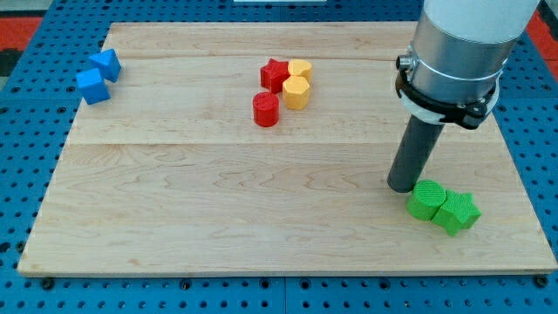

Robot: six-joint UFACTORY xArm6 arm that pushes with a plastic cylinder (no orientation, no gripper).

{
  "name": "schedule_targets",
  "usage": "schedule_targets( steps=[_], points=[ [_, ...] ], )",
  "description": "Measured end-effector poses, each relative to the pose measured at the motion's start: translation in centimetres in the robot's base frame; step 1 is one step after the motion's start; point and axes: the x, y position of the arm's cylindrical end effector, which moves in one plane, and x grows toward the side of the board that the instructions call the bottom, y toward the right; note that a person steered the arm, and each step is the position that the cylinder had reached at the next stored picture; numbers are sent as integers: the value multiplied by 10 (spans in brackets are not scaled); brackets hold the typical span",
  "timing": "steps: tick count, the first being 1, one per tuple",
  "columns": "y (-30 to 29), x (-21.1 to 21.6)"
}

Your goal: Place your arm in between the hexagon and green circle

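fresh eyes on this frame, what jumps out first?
The big grey arm at the view's top right, with my tip set down right beside the green round block, on that block's left; a green star block sits against it on its right. Next, the tight red and yellow cluster at top centre: red star, red cylinder, yellow hexagon. Two blue blocks sit far left.

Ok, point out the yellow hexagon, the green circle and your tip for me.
yellow hexagon (296, 92), camera view, on its top face.
green circle (426, 200), camera view, on its top face.
my tip (402, 186), camera view, at the rod's lower end, just on the view's left of the green circle.
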Motion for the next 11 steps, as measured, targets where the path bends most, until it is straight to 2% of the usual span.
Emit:
schedule_targets(
  steps=[4,11],
  points=[
    [0,-36],
    [6,-36]
  ],
)
